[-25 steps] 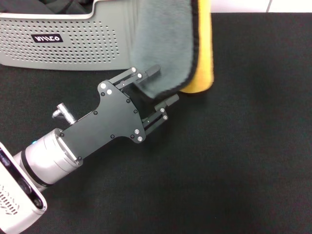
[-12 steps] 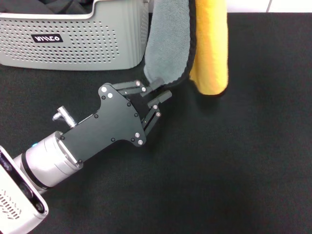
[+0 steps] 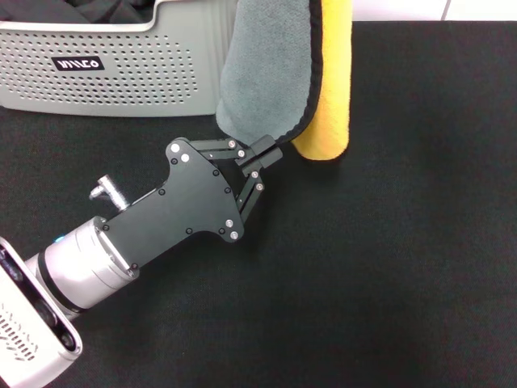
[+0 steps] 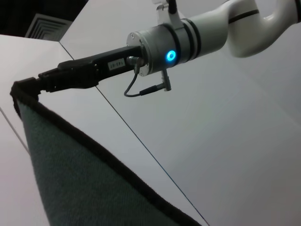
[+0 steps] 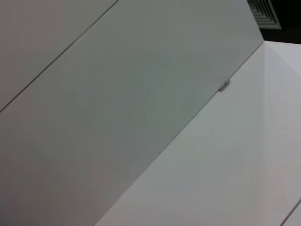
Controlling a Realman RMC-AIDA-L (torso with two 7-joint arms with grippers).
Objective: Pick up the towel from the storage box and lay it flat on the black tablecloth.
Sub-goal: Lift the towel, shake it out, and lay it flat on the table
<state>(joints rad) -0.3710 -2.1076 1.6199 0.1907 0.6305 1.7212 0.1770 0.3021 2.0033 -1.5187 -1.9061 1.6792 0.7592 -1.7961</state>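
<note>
Head view shows you the storage box (image 3: 121,73) at the far left edge of the black tablecloth (image 3: 388,267), with a dark fabric bundle (image 3: 89,10) inside it. Just beside its right wall hangs the towel (image 3: 275,73), grey face toward the left hand (image 3: 265,152), yellow-orange face behind. The left hand is clenched on the towel's lower dark-trimmed edge; half a second ago its fingers were beside this edge and more spread. In the left wrist view you see the right hand (image 4: 33,84) grasping the towel's upper corner. To the right and toward you, the tablecloth lies wide and flat.
</note>
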